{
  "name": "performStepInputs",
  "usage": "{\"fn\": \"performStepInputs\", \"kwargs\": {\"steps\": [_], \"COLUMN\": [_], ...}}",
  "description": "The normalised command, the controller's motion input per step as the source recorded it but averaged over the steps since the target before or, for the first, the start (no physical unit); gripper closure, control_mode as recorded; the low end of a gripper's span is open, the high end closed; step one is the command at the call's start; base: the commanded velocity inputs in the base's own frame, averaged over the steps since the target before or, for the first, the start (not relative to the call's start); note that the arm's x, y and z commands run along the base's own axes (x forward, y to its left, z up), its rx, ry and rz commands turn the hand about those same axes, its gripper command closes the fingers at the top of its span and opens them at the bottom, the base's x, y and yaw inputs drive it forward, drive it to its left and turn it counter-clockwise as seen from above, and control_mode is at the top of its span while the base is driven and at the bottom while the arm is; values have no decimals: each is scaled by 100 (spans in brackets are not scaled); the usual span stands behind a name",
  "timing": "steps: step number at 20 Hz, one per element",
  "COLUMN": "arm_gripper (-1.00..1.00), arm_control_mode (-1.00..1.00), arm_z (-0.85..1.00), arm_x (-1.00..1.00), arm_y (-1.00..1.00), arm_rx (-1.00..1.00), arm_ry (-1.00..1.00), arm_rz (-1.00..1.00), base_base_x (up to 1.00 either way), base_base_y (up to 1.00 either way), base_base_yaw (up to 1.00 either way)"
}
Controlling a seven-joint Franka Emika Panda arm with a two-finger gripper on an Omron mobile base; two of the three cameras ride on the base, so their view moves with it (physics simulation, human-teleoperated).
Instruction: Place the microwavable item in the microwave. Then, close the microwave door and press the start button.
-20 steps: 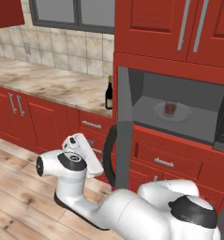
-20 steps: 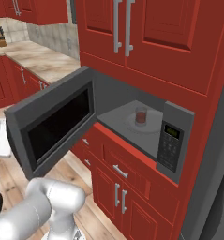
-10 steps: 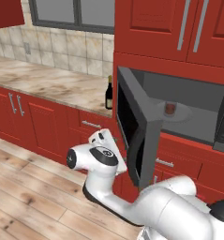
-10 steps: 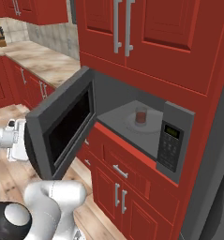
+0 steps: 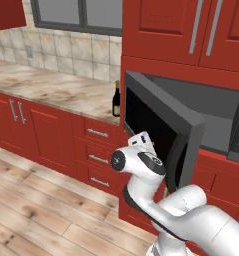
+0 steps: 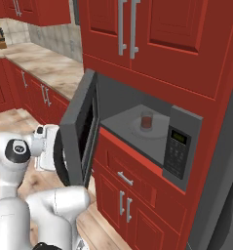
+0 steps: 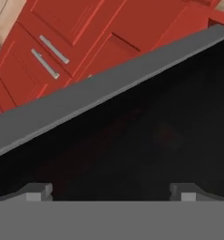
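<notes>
While the tumbler [image 6: 146, 121] stands on the round plate [image 6: 136, 128] inside the microwave [image 6: 152, 139], the tool [image 7: 111, 191], fingers spread apart and empty, faces the half-open door's [image 5: 161, 126] black window.

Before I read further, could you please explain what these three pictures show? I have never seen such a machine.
This is a simulated kitchen. The white machine is a robot arm on a base that can drive. Two pictures come from cameras on the base, behind the arm to its left and right. The third comes from a camera on the hand, looking along the gripper; its two grey fingers stand wide apart, open and holding nothing. Right in front of them is the black window of the microwave door, which stands half open, with the hand at its outer face. Inside the microwave a small glass tumbler with dark contents stands on the round plate. A dark wine bottle stands on the marbled counter beside the microwave.
</notes>
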Motion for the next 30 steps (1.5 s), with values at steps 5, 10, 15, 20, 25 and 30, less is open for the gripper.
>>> {"fn": "performStepInputs", "kwargs": {"steps": [5, 10, 15, 20, 25, 30], "arm_gripper": [-100, -100, -100, -100, -100, -100], "arm_control_mode": [-100, -100, -100, -100, -100, -100], "arm_z": [2, 8, 14, 0, 16, 35], "arm_x": [37, 53, 53, 42, 43, 58], "arm_y": [-100, -92, -73, -61, -36, -31], "arm_rx": [11, 10, 8, 7, 5, 5], "arm_ry": [0, 0, 0, -2, 0, 0], "arm_rz": [0, 0, 0, 0, 0, -1], "base_base_x": [0, 0, 0, 0, 0, 0], "base_base_y": [0, 0, 0, 0, 0, 0], "base_base_yaw": [0, 0, 0, 0, 0, 0]}}
